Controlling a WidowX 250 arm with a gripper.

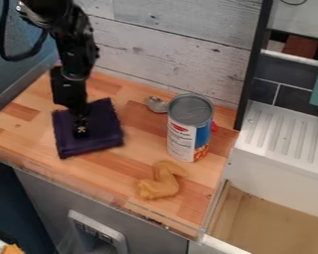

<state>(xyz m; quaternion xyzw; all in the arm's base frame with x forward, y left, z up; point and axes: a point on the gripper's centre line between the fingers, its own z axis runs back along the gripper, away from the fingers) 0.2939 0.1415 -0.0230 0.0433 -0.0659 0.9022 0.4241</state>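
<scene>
Black gripper [81,130] at a folded dark purple cloth [103,133] on the left of the counter.
The cloth is a soft, thick, roughly square pad with slightly uneven edges; whether the gripper is clenched on it or released, I cannot tell. It lies on striped wooden butcher block [121,171], well apart from a bent, tan toy wing [163,181] and a cylindrical can [190,128] with a ridged grey lid.

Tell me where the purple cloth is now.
In the camera view, the purple cloth lies on the left side of the wooden counter, under the claw and left of the can.
</scene>
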